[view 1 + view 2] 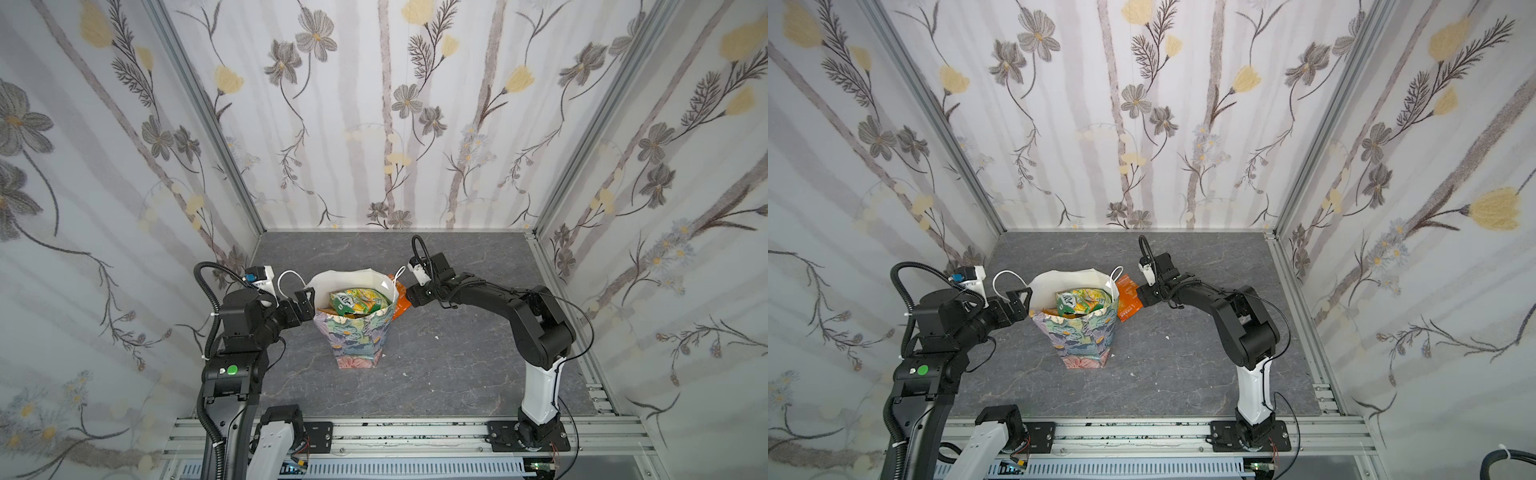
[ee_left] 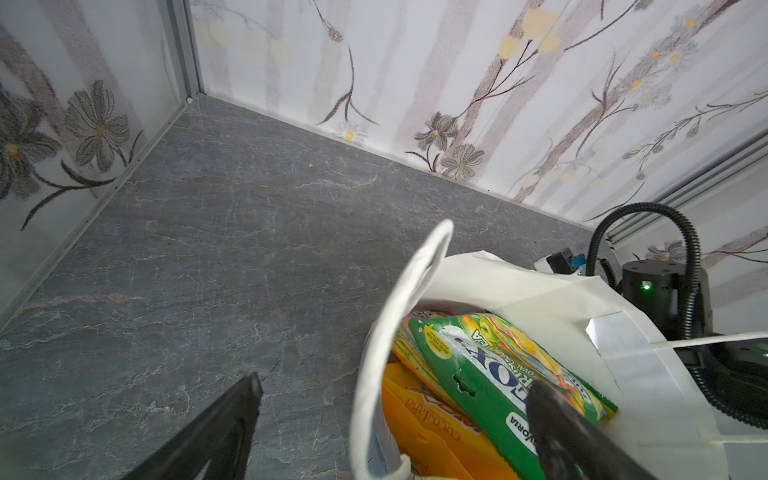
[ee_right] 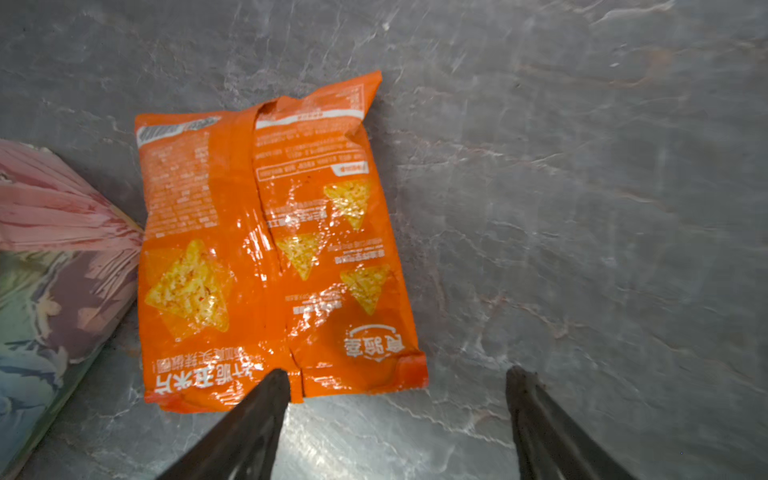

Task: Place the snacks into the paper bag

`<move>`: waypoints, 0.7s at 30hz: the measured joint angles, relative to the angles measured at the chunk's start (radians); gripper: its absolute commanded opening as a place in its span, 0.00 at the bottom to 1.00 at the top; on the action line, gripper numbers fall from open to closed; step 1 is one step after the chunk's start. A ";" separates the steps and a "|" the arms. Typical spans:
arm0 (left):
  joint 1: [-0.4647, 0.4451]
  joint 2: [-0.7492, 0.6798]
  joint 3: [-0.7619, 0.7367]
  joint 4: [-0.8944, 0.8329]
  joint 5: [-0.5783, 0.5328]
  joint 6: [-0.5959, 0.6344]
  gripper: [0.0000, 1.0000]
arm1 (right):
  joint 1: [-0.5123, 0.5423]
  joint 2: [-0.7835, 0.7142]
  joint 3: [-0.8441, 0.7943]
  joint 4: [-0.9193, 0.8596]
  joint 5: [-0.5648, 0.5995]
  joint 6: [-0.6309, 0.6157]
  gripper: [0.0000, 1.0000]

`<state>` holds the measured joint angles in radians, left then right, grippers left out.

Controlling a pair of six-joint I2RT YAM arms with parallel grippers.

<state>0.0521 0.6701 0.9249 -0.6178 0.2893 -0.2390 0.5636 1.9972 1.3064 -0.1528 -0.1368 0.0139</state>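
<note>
1. Right gripper (image 3: 395,409) stands with its dark tapered jaws apart, gripping nothing; one tip overlaps an end seam of an orange packet (image 3: 266,249).
2. That crinkly, glossy foil packet lies flat on the grey veined table (image 3: 582,208), outside the paper bag (image 1: 357,340) and just right of it in both top views.
3. Left gripper (image 1: 306,305) is spread wide at the bag's left rim, clamping nothing.
4. Inside the white-lined, flower-printed bag, a shiny green packet (image 2: 498,365) rests over a soft yellow-orange packet (image 2: 424,432).

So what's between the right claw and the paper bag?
An orange chip packet, flat on the table beside the bag. The right wrist view shows it best.
</note>
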 measured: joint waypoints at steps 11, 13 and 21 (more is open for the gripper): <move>0.000 0.002 0.000 0.000 0.000 0.000 1.00 | -0.026 0.066 0.020 0.028 -0.104 -0.028 0.82; 0.000 0.001 0.000 0.000 0.000 0.000 1.00 | -0.026 0.069 0.020 0.038 -0.121 -0.031 0.81; 0.000 -0.002 0.000 0.000 -0.001 0.000 1.00 | -0.035 0.098 0.023 0.104 -0.176 -0.033 0.63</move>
<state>0.0521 0.6682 0.9249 -0.6178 0.2886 -0.2390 0.5285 2.0953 1.3289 -0.0490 -0.3130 -0.0193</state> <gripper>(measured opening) 0.994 0.684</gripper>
